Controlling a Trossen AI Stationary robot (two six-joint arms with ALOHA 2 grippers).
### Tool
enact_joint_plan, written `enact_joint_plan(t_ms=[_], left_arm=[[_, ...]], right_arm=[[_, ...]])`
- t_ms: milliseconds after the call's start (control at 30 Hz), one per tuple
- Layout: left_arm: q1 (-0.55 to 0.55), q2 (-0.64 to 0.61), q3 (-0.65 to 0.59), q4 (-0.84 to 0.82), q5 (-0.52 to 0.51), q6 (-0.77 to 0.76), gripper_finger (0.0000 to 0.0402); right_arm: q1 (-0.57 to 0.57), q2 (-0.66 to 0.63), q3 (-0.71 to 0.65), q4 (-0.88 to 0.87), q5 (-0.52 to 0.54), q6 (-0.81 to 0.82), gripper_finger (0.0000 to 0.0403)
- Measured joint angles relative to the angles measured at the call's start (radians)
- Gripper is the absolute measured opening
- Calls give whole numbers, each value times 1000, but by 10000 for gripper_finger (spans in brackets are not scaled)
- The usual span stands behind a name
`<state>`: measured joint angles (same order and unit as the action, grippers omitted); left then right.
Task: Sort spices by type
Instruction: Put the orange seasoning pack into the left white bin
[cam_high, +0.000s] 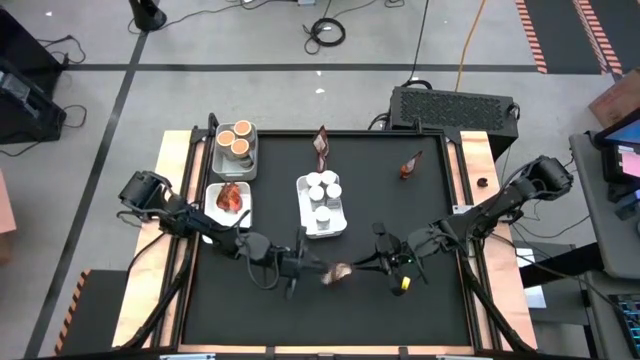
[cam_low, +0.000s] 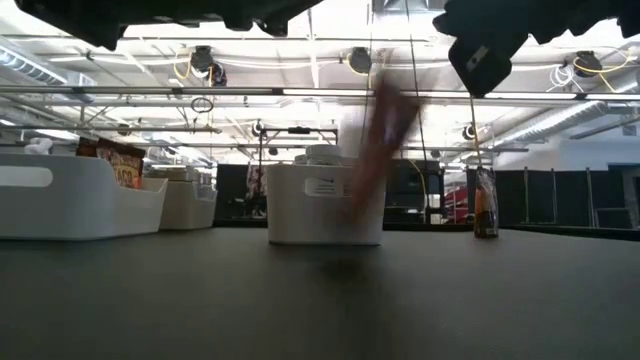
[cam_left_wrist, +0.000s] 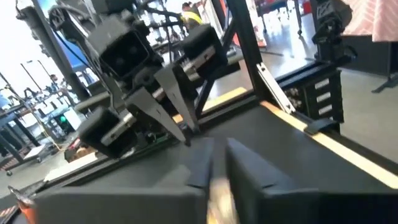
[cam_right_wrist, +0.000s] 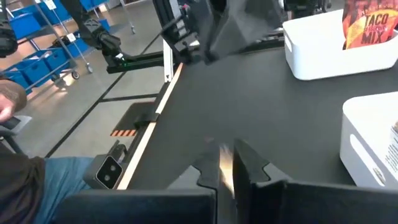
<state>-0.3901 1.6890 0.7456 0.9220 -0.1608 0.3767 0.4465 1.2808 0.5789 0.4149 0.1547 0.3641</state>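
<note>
Left tool (cam_high: 312, 266) and right tool (cam_high: 368, 262) both clamped on 1 reddish-brown packet (cam_high: 340, 272), lifted above near-centre worktop (cam_high: 400, 210). 2 loose packets (cam_high: 320, 145) far side; rest of spices in 3 white trays (cam_high: 304, 190).

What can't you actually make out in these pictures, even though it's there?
- The packet between the left gripper and right gripper: a blur in the low view, too small from above to tell which one grips it.
- The jars in the middle tray: the tray wall hides most of them in the low view.
- The yellow thing by the right arm: too small to identify.
- The packet's print: blurred and hidden between the gripper fingers.
</note>
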Motion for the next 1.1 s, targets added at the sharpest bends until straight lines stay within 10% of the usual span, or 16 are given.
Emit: enact_joint_plan(t_ms=[567, 900, 1100], left_arm=[[-13, -1, 0, -54, -22, -26, 5], [-24, -1, 0, -328, -24, -182, 79], [-27, -1, 0, -337, -24, -188, 149]], right_arm=[[0, 0, 0, -40, -4, 12, 0], [61, 68, 0, -135, -1, 32, 6], [108, 224, 1, -14, -50, -136, 77]])
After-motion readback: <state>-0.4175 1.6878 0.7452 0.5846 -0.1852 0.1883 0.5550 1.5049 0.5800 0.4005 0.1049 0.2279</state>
